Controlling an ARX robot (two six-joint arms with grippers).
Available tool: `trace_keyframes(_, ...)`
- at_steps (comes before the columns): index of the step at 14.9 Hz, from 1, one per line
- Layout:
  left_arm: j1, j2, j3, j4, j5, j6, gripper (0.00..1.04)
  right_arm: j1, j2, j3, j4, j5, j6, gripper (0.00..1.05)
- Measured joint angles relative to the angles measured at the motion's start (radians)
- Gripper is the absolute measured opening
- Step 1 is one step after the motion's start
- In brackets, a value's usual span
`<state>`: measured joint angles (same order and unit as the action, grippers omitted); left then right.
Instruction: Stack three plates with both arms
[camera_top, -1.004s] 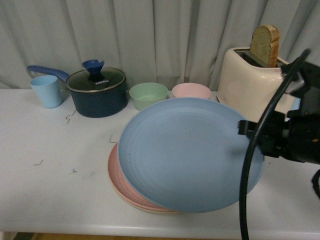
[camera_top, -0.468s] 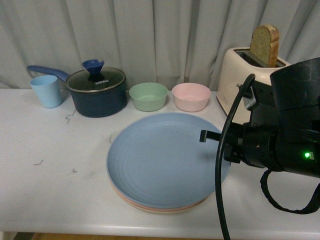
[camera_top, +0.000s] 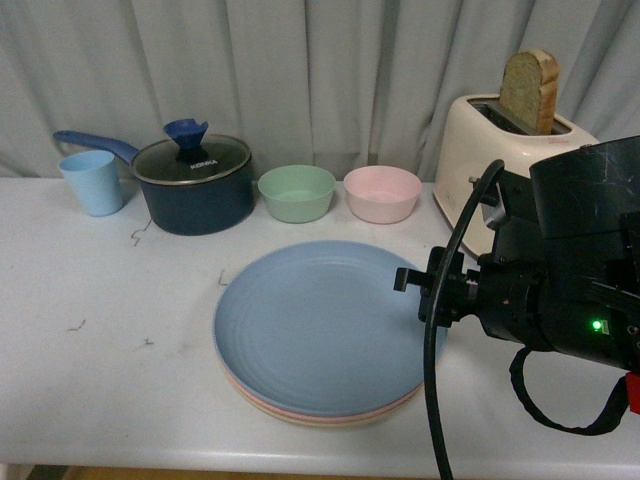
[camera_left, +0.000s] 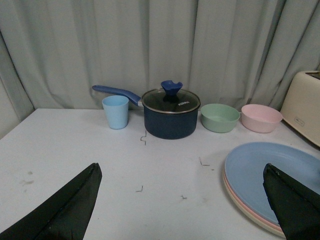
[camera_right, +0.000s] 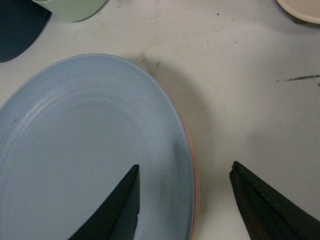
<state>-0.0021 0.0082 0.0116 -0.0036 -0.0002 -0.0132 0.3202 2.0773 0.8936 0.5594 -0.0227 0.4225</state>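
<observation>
Three plates lie stacked at the table's front middle. The light blue plate (camera_top: 315, 325) is on top, and only thin rims of the pink plate (camera_top: 262, 401) and the beige plate (camera_top: 300, 420) show beneath it. My right gripper (camera_top: 412, 292) stands open over the stack's right rim, one finger above the blue plate (camera_right: 90, 150) and the other above bare table, with nothing held (camera_right: 185, 166). Out of the front view, my left gripper (camera_left: 181, 167) is open above bare table, to the left of the stack (camera_left: 270, 172).
Along the back stand a light blue cup (camera_top: 93, 182), a navy pot with a glass lid (camera_top: 195, 185), a mint bowl (camera_top: 297, 192), a pink bowl (camera_top: 382, 193) and a cream toaster with bread (camera_top: 495, 160). A grey curtain hangs behind. The table's front edge lies just below the stack.
A second ago the light blue plate hung tilted in my right gripper. It has come down flat on the pink plate, and the gripper has let go and moved left.
</observation>
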Motion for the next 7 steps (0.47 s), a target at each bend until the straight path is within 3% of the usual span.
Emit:
trace_keyframes(2,0.0,0.0,0.0,0.0,0.0,0.0,0.98,0.0,-0.003,-0.004,0.003,0.0,0.0,0.72)
trace_keyframes(3,0.0,0.0,0.0,0.0,0.0,0.0,0.98,0.002,0.042,-0.071,0.328,0.141,-0.084,0.65)
trace_keyframes(4,0.0,0.0,0.0,0.0,0.0,0.0,0.98,-0.008,0.046,-0.172,0.51,0.251,-0.192,0.54)
trace_keyframes(6,0.001,0.0,0.0,0.0,0.0,0.0,0.98,-0.069,-0.05,-0.386,0.712,0.276,-0.346,0.3)
trace_keyframes(7,0.001,0.0,0.0,0.0,0.0,0.0,0.98,-0.099,-0.141,-0.436,0.727,0.263,-0.376,0.19)
